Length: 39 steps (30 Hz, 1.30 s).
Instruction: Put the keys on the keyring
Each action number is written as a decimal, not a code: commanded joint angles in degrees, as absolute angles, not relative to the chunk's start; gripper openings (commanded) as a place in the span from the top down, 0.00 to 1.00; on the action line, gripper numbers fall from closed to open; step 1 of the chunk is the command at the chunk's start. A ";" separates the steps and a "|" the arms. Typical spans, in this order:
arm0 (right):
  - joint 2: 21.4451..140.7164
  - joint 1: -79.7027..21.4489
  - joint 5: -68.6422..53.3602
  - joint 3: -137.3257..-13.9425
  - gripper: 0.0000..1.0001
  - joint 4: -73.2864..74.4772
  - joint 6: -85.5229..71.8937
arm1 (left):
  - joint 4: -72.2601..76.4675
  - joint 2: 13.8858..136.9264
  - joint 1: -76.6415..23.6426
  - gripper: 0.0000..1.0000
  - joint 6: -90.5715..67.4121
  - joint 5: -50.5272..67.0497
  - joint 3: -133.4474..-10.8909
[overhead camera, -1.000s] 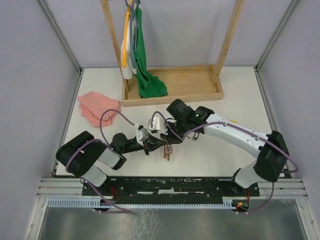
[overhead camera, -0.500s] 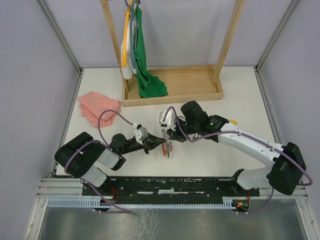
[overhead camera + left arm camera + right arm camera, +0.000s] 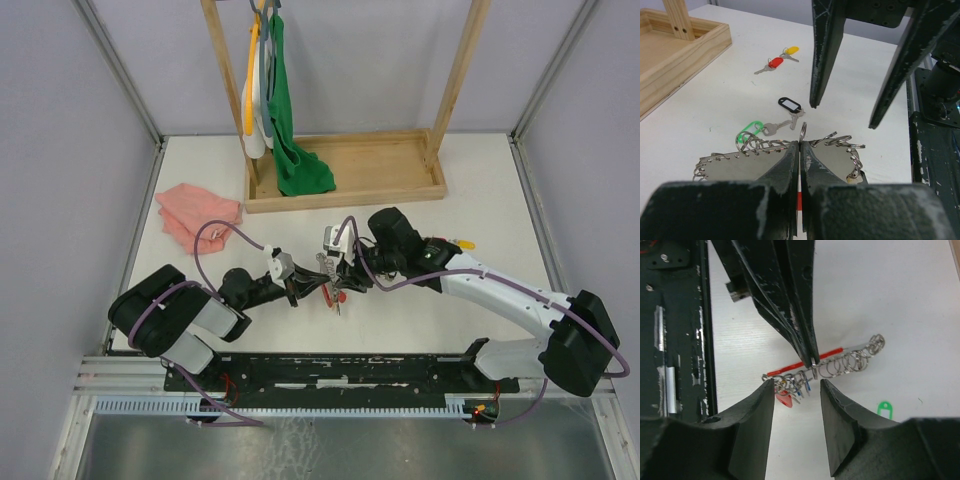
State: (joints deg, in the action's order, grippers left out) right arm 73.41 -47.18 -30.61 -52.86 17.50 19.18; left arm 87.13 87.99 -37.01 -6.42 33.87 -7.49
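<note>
1. Step in hand, as I read it: the left gripper [image 3: 801,145] steadies the keyring [image 3: 805,363] while the right gripper [image 3: 796,385] gets free to fetch a loose key.
2. To do it well, hold the left pinch firm so the ring can't swing. Back the right fingers off without snagging the row of rings. Take the nearest key, the black-tag key [image 3: 789,105], by its tag so its eye stays free for threading.
3. Left gripper: clenched tight, tips pinching one upright split ring [image 3: 802,134] on the keyring.
4. Right gripper: fingers partly spread, gripping nothing. They straddle the left tips and the ring row. Whether they touch, can't tell.
5. Keyring: mid-table between both grippers, with a red stretch and grey wire. Hung keys [image 3: 784,398] sit on it. Lifted, not resting on the table [image 3: 715,100].
6. Loose keys: the green-tag key [image 3: 751,131] lies just beside the ring row, with the black one next to it. The red-tag key [image 3: 775,62] and yellow-tag key [image 3: 791,50] lie together, well apart from the ring, out past the tray [image 3: 670,55] corner.
</note>
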 commanded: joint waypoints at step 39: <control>73.63 -38.42 -46.65 -32.06 0.68 -27.60 13.27 | 99.12 84.14 -37.06 0.97 -7.29 33.87 -7.07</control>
